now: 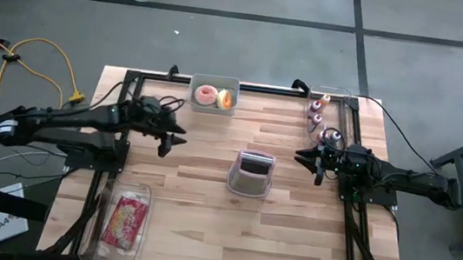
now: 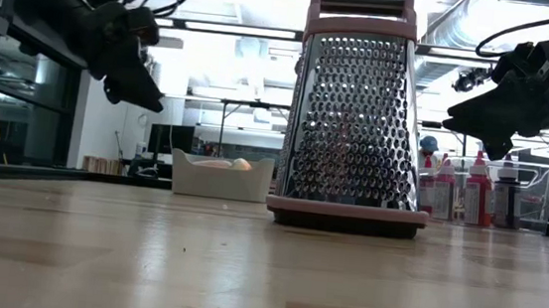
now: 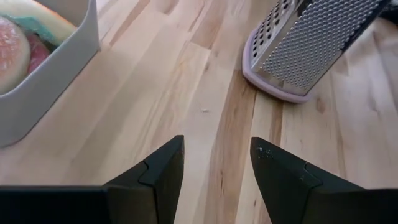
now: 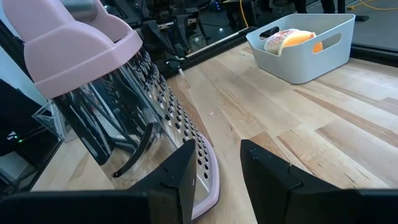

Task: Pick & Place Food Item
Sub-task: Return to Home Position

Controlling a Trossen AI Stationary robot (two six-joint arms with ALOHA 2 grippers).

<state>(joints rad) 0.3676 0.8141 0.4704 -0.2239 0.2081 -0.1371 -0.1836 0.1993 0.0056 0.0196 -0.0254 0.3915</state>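
While nothing is held, grater, mid-frame: to be kept clear of in retreat.
Left hand: parted, empty.
Right hand: parted, empty.

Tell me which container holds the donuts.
The gray bin, topmost in the high view; one clear tub holds a pink packet, the other small bottles.

The gray bin is a shallow rectangular tub with a handle slot in its end wall. It stands upright at the table's far edge, left of the middle. Inside, the pink donut lies at the left and the orange donut touches it on the right. The light blue donut shows only as a teal sliver against the pink one.
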